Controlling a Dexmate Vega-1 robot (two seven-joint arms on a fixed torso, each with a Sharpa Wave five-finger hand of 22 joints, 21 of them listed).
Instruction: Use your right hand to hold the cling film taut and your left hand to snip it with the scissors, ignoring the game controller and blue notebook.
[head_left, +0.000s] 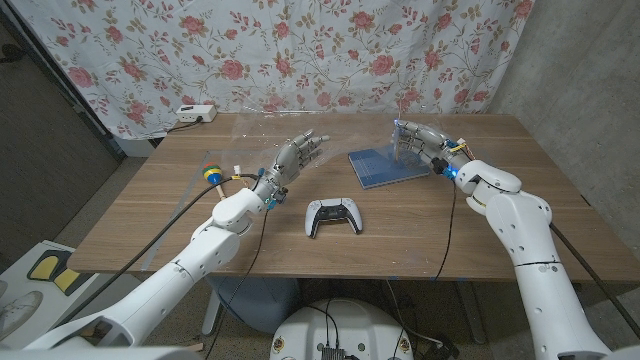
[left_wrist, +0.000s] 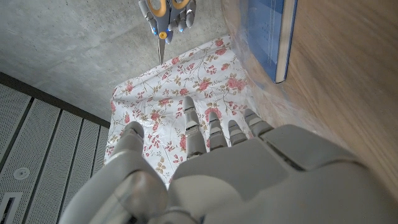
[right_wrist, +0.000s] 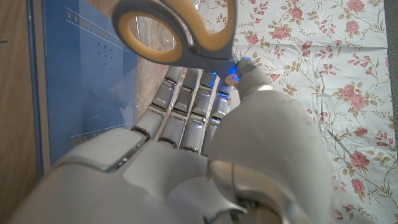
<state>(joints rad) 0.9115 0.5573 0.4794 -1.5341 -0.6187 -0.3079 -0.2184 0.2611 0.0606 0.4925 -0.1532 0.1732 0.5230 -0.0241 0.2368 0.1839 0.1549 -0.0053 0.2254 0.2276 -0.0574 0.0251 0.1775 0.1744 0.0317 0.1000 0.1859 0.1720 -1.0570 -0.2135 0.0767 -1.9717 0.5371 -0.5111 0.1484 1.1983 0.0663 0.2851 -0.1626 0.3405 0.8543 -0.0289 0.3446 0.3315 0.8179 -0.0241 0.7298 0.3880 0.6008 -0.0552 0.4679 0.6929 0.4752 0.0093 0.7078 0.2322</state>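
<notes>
**yellow-handled scissors are sitting in the right hand, not the left**

yellow and grey, the scissors (right_wrist: 208, 45) are being gripped by the right hand (head_left: 425, 143), whose thumb and fingertips are pinching them near the pivot above the blue notebook (head_left: 385, 166). the task is asking for the reverse, so the tool is probably waiting to be passed across or used from this side.

the left hand (head_left: 297, 155) is hovering over the wood with its fingers apart and nothing in them. it is reaching toward one o'clock, likely because the film is lying that way.

the cling film (left_wrist: 258, 93) is showing as a crinkled, clear sheet just beside the notebook. in the head view it is only a faint shine across the far half of the table (head_left: 150, 235), at about twelve o'clock from the game controller (head_left: 333, 216). its edges are too faint to trace, and neither hand is touching it as far as i can tell.

the controller is lying untouched between the arms, with the notebook at its one o'clock.
</notes>
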